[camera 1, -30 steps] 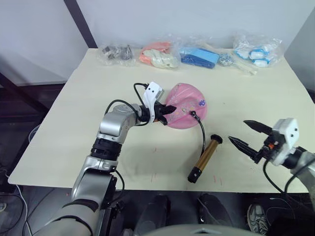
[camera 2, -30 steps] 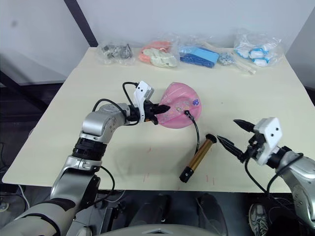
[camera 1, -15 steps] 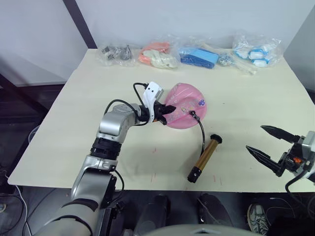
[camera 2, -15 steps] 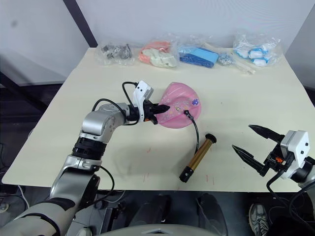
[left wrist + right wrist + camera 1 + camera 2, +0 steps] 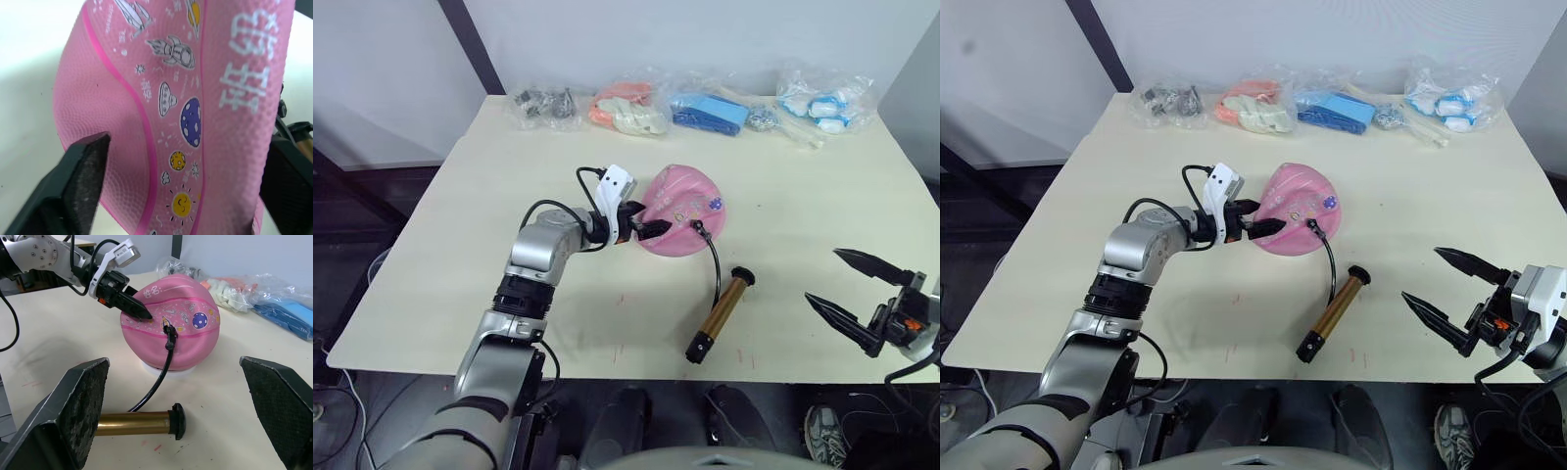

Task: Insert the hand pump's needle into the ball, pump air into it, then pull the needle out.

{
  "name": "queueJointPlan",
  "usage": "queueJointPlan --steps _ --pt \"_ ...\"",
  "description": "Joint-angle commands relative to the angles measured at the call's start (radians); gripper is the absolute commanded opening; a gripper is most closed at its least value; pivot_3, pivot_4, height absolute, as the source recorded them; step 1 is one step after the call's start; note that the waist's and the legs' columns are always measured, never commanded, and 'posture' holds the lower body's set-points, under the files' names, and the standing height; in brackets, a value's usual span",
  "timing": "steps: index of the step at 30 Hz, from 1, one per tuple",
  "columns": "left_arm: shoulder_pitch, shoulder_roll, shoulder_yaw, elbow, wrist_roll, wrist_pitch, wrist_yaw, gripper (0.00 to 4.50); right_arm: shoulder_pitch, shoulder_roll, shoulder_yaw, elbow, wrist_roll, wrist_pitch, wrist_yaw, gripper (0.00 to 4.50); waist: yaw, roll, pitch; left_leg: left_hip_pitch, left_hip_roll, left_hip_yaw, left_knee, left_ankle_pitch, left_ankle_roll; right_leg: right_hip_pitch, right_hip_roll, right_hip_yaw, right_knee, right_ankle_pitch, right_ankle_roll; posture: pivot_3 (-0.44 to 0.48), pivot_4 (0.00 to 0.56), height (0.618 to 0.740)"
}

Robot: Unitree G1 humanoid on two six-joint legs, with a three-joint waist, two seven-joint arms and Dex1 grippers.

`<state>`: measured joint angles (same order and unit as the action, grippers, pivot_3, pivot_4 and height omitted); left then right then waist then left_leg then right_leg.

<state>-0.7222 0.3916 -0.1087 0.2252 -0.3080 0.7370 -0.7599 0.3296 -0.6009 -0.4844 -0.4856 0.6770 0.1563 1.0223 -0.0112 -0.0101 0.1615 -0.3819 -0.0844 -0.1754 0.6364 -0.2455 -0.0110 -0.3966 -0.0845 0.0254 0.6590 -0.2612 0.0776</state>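
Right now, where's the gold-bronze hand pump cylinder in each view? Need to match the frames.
Left eye view: gold-bronze metallic hand pump lies on the table, near side of the pink rubber ball, centre-right.
Right eye view: same spot, slightly left.
Left wrist view: just a sliver past the ball's edge.
Right wrist view: lying flat in front of the ball.
Shared landmark: the ball, with the thin black hose running up to it.

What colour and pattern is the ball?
Pink ball with darker pink stripes and small space cartoons: rockets, planets, a sun. Clearest in the left wrist view.

light: bright, even | shadows: soft, short | left wrist close-up: perhaps slightly blurred | glare: none
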Motion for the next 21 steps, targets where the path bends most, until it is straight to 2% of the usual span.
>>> queueJointPlan --steps 1,11,17,21 --pt "0.003 0.003 0.057 -0.079 -0.04 -0.04 -0.016 4.46 0.0 0.004 -0.027 0.006 0.018 -0.041 0.01 4.5 0.0 0.0 0.0 0.0 0.0 0.0 0.0 0.0 0.0 0.0 0.0 0.0 0.0 0.0 0.0 0.0 0.15 0.736" --pt "0.069 0.044 0.132 -0.222 -0.124 -0.052 -0.067 4.46 0.008 0.016 -0.008 0.016 0.019 -0.062 0.01 4.5 0.0 0.0 0.0 0.0 0.0 0.0 0.0 0.0 0.0 0.0 0.0 0.001 0.001 0.0 0.0 0.0 0.15 0.736" --pt "0.133 0.123 0.161 -0.365 -0.216 -0.016 -0.151 4.46 0.053 0.027 -0.005 0.008 0.021 -0.073 0.024 4.5 0.0 0.0 0.0 0.0 0.0 0.0 0.0 0.0 0.0 0.0 0.0 0.002 0.001 0.0 0.0 0.0 0.15 0.736" --pt "0.203 0.21 0.153 -0.494 -0.287 0.057 -0.208 4.46 0.081 0.025 -0.017 0.005 0.035 -0.074 0.041 4.5 -0.002 0.0 0.0 0.001 0.001 0.001 0.001 -0.001 0.002 0.0 0.0 0.003 0.001 0.0 0.0 0.0 0.15 0.736"
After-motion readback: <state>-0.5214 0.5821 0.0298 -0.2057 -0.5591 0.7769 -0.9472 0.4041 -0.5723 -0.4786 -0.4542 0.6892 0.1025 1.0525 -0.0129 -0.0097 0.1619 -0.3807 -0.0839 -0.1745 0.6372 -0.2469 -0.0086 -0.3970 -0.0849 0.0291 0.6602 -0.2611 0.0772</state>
